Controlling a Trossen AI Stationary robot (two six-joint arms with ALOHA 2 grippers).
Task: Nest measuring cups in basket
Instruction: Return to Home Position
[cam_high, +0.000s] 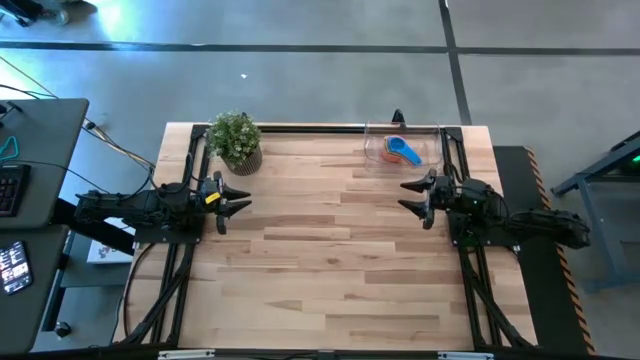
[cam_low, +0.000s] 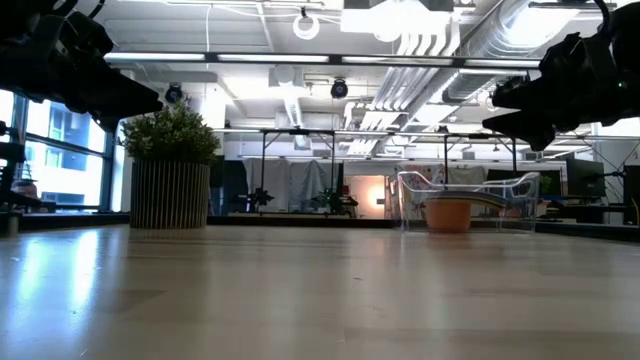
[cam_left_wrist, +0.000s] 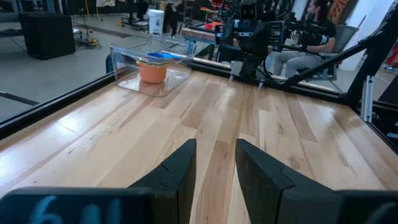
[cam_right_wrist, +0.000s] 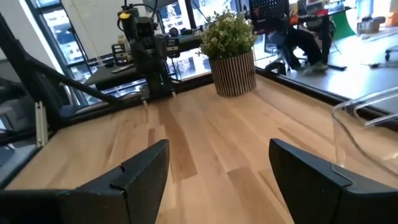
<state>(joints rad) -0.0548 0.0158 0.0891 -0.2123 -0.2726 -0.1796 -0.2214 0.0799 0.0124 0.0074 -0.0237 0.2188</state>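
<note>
- High view: left hand (cam_high: 243, 202) hangs over the left edge of the surface (cam_high: 330, 260), near the potted plant (cam_high: 236, 140). Fingers spread, nothing between them.
- High view: right hand (cam_high: 403, 196) is at the right edge, just in front of the basket (cam_high: 372, 160). Fingers spread, empty, clear of the basket wall.
- High view: measuring cups (cam_high: 402, 152) sit nested inside the basket at the far right corner, blue on top, orange-red beneath.
- Low view: both hands are raised off the surface, left (cam_low: 125, 98) and right (cam_low: 510, 110). Finger gap not readable here. The cups (cam_low: 448, 214) rest on the basket floor, handles across the top.
- Left wrist view: own fingers (cam_left_wrist: 183, 171) are parted by a narrow gap with only bare wood under it. The basket (cam_left_wrist: 124, 62), holding the cup stack (cam_left_wrist: 152, 70), is well away across the surface.
- Right wrist view: own fingers (cam_right_wrist: 146, 168) are set wide apart, gripping nothing. A clear basket corner (cam_right_wrist: 367, 124) shows beside one finger, not touching.
</note>
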